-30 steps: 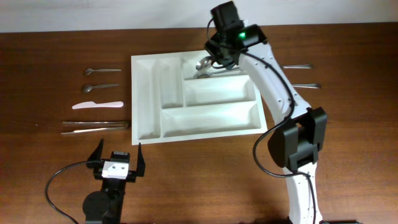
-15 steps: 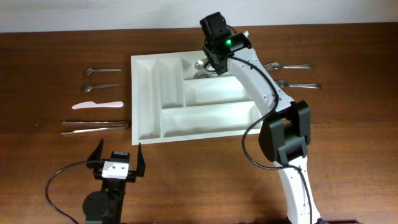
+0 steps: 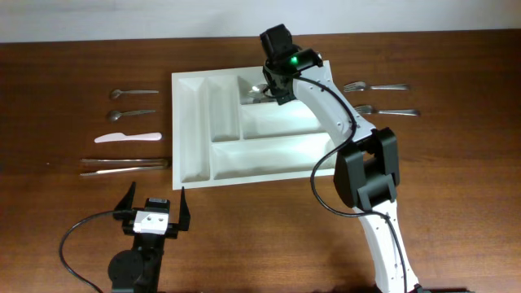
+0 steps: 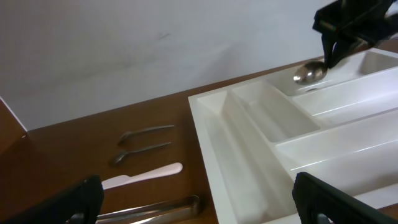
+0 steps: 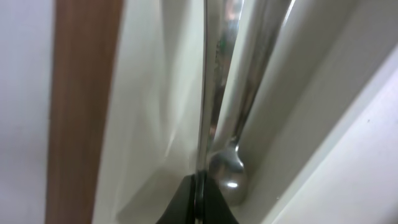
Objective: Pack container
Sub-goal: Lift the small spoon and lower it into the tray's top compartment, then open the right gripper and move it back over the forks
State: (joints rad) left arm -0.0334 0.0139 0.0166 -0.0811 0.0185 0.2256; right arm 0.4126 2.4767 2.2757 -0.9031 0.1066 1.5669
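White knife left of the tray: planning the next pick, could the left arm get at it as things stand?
Probably yes: the left gripper is open and empty, the white knife lies uncovered, and only the tongs lie between them.

White container [image 3: 191, 130] showing plain and pale against a dark brown wood-grained table [image 3: 456, 187], shiny silver spoon [image 4: 309, 72] glinting at the black right gripper [image 4: 328, 61], green light [image 3: 294, 58] glowing on the white-and-black arm [image 3: 326, 94], white knife [image 3: 128, 137] and silver tongs [image 3: 124, 166] standing out against the brown.

Right arm shifted left
Right gripper [image 3: 273, 89], clamped on spoon [image 3: 257, 86], moved left along container's [image 3: 191, 130] far compartment; two forks [image 3: 376, 86] at right uncovered.
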